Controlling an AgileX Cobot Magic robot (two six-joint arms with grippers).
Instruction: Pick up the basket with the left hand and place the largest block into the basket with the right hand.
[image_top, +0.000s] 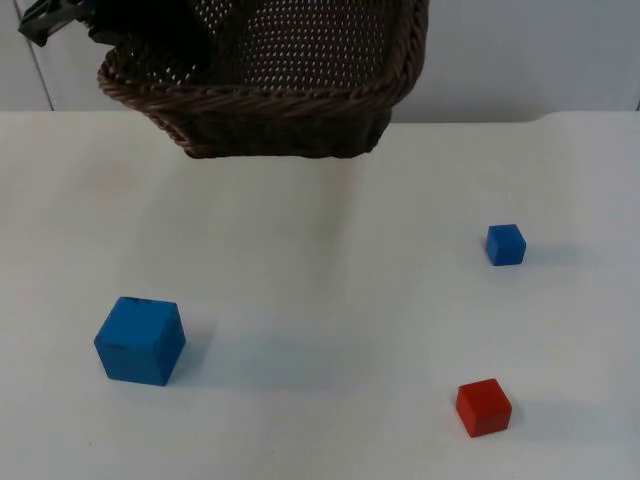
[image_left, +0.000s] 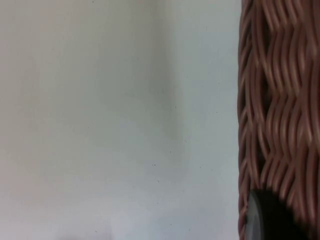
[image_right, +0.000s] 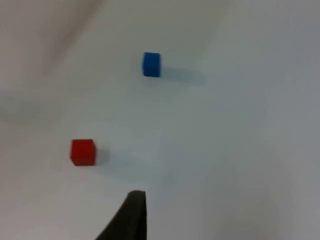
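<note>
The dark woven basket (image_top: 290, 110) hangs in the air over the table's far edge, tilted toward me. My left gripper (image_top: 98, 45) is shut on its left rim; in the left wrist view the wicker wall (image_left: 280, 110) stands right beside a black fingertip (image_left: 262, 220). The largest block, a big blue cube (image_top: 140, 340), sits on the table at the near left, well apart from the basket. My right gripper (image_right: 131, 217) hovers above the table's right side, with a red block (image_right: 82, 152) and a small blue block (image_right: 151, 64) ahead of it.
The small blue block (image_top: 505, 244) lies at the right, and the red block (image_top: 483, 407) at the near right. The grey partition wall (image_top: 520, 50) closes the table's far side.
</note>
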